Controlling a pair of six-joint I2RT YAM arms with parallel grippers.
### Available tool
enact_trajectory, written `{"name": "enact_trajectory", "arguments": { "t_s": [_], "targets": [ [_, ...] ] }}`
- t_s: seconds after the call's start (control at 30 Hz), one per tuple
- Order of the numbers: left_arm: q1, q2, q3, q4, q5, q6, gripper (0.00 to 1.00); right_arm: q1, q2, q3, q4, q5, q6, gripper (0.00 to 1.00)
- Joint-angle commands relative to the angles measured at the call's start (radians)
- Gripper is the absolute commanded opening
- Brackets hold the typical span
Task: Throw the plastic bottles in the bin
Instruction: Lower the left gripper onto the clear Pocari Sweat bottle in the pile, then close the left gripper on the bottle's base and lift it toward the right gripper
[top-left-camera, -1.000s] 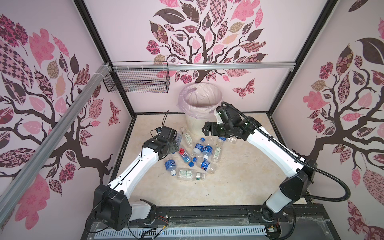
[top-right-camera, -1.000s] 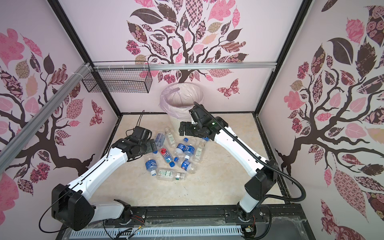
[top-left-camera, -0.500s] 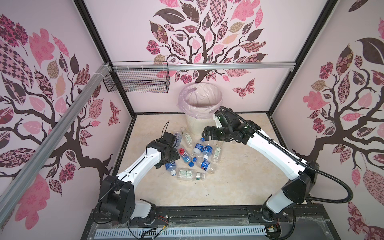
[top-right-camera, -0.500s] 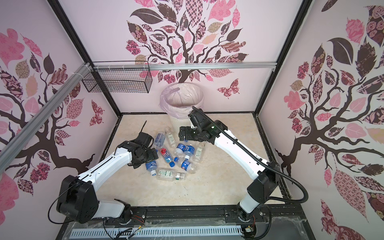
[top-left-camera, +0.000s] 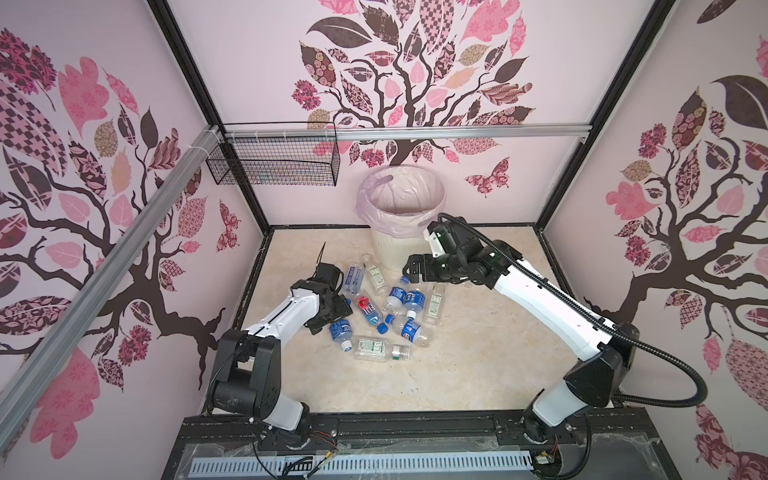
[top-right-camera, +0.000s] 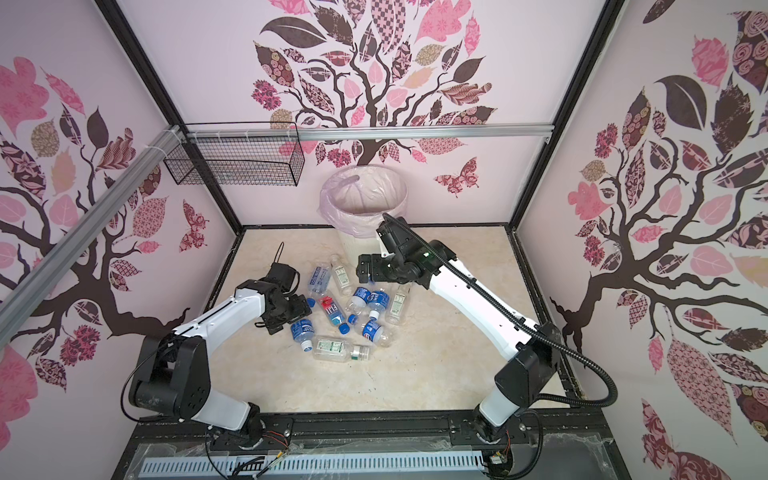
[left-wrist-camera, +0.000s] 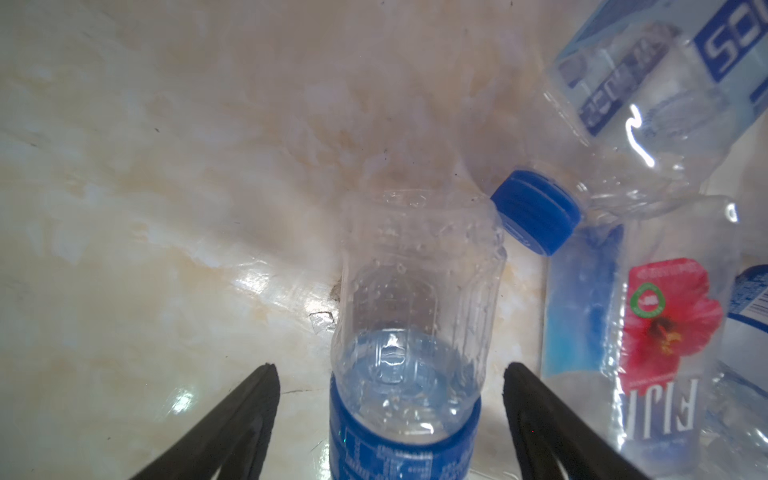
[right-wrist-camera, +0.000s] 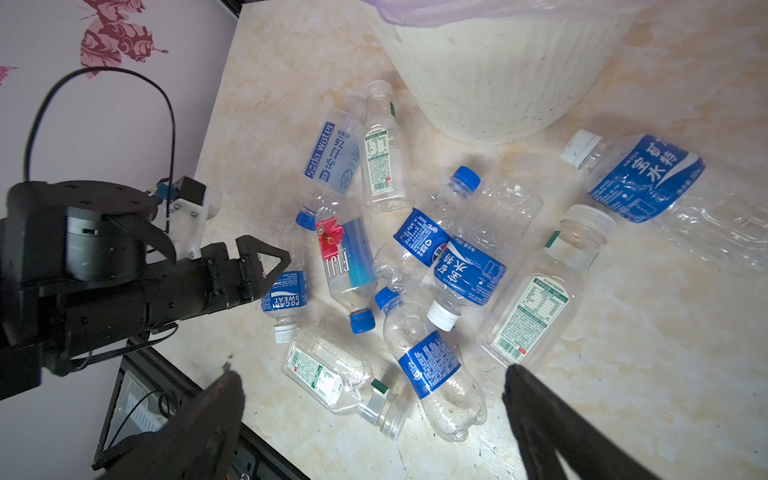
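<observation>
In both top views the bottles (top-left-camera: 384, 309) lie in a loose heap on the floor (top-left-camera: 478, 357), just in front of the bin (top-left-camera: 388, 249). The bin stands at the back wall and has a pink bag (top-left-camera: 374, 210) over its rim. The left gripper (top-left-camera: 332, 313) is low at the left edge of the heap. The right gripper (top-left-camera: 415, 272) hangs above the heap, near the foot of the bin.

In the left wrist view the fingers (left-wrist-camera: 249, 415) stand on both sides of a clear bottle with a blue label (left-wrist-camera: 411, 324). A gap shows at each side, so this gripper is open and grips nothing. A bottle with a red flower (left-wrist-camera: 665, 332) lies just beside.

In the right wrist view the two fingers are spread wide above the bottles, with nothing held between them.
</observation>
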Motion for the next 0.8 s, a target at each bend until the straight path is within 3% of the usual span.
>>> {"name": "enact_trajectory", "arguments": {
  "t_s": [0.0,0.47,0.77],
  "targets": [
    [0.005,0.003,-0.047,0.057,0.026,0.010,0.85,0.007,-0.018,0.034,-0.012,-0.019,-0.031,1.00],
    [0.017,0.009,-0.073,0.087,0.031,0.049,0.59,0.034,-0.015,0.010,0.001,-0.005,-0.021,1.00],
    [0.023,-0.085,-0.065,0.069,0.046,0.061,0.56,0.034,-0.047,-0.021,0.022,0.003,-0.009,1.00]
  ]
}}
